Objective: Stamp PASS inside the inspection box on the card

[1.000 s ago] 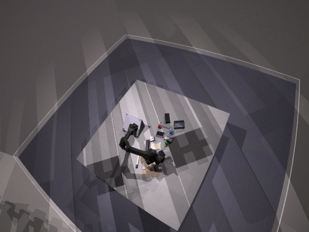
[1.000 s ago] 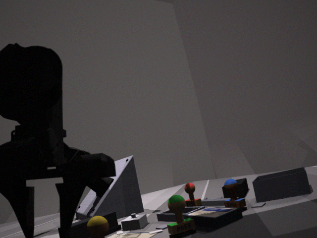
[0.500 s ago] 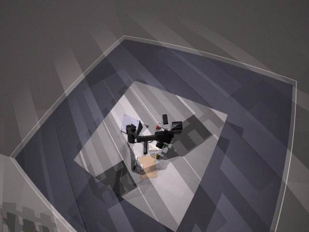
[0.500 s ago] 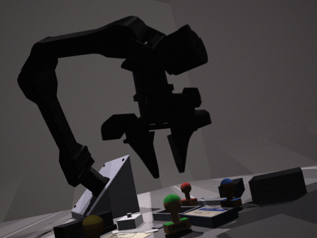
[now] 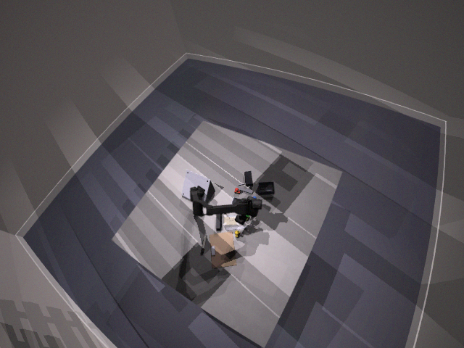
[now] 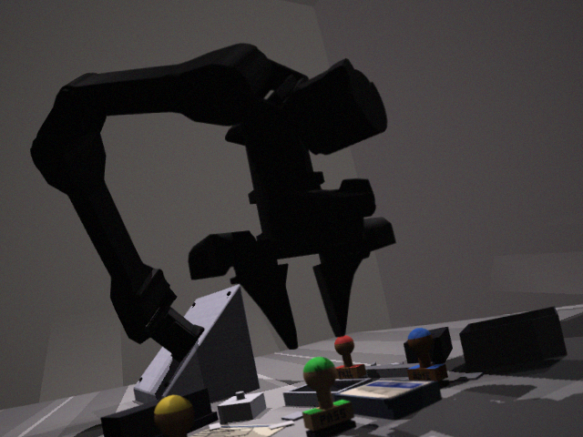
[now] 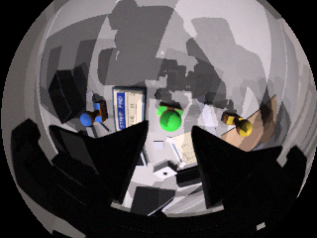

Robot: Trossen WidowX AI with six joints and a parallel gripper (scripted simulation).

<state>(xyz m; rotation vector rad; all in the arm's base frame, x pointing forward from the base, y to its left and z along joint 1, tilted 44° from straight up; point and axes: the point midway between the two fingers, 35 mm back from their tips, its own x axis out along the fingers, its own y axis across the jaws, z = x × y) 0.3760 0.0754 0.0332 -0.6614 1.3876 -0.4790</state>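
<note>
The PASS stamp, with a green-topped round knob, stands upright on the bench. My gripper is partly open and empty, pointing down above the stamp. Its fingertips are higher than the knob, which shows between them in the wrist view. The stamp pad lies open beside the stamp, with a blue and cream label. The cream card lies on the stamp's other side; the right finger partly covers it in the wrist view, and its inspection box is not clear.
A red-knobbed stamp and a blue-knobbed stamp stand beyond the pad. A yellow-knobbed stamp stands near the brown board. A small grey block and a dark tray are nearby.
</note>
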